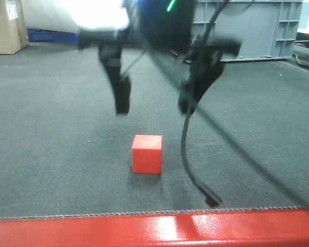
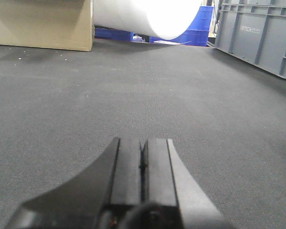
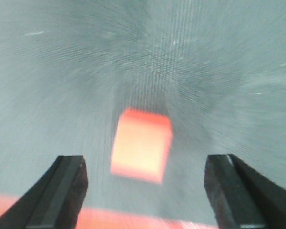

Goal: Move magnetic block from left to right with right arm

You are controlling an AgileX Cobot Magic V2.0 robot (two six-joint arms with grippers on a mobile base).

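Fingers point(image 3: 64, 191) of the right arm spread wide, hovering above the block point(image 3: 141, 145), centred between them at mid-frame.

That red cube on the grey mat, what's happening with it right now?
The right tool is wide open and hangs above the magnetic block, which sits untouched on the grey mat between the fingers' line of approach. It looks set up for a grasp, not yet made. The left tool is shut and holds nothing, well above bare mat. A glossy red bar runs along the near edge.
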